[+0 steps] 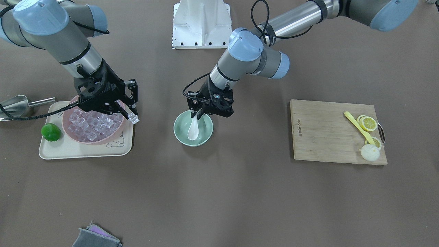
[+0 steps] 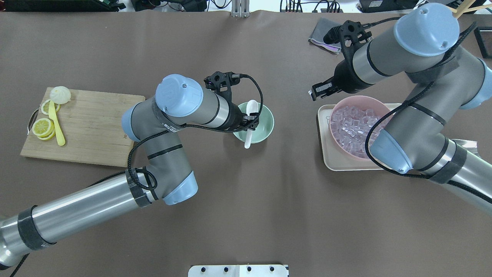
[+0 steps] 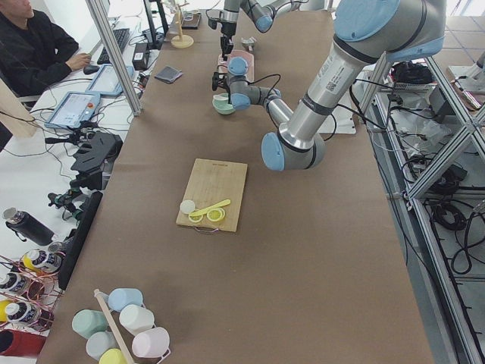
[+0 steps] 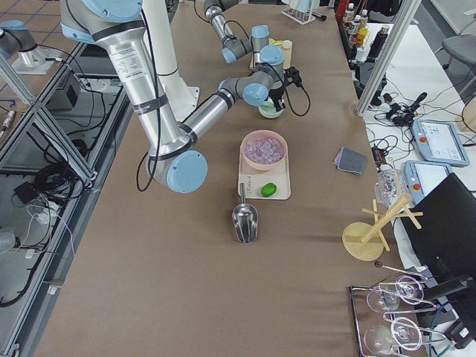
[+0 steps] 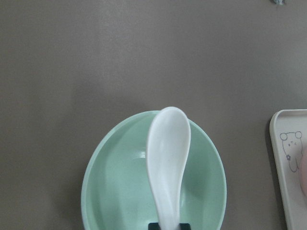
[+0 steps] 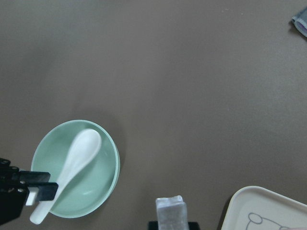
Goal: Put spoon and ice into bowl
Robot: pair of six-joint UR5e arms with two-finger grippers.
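The white spoon (image 1: 193, 130) lies tilted with its scoop inside the mint-green bowl (image 1: 205, 135) at the table's middle. My left gripper (image 1: 197, 114) is shut on the spoon's handle over the bowl's rim. The left wrist view shows the spoon (image 5: 167, 158) above the bowl (image 5: 110, 191). My right gripper (image 1: 132, 116) is shut on a clear ice cube (image 1: 134, 119) and holds it over the tray's edge, beside the pink bowl. The right wrist view shows the ice cube (image 6: 169, 211) between the fingers, with the bowl (image 6: 103, 187) and spoon (image 6: 76, 158) to its upper left.
A pink bowl (image 1: 118, 132) heaped with ice stands on a cream tray (image 1: 68, 151) with a green lime (image 1: 51, 132). A metal scoop (image 1: 15, 104) lies beside it. A cutting board (image 1: 325, 133) holds lemon slices and a yellow utensil (image 1: 358, 127). A grey cloth (image 1: 96, 238) lies near the table edge.
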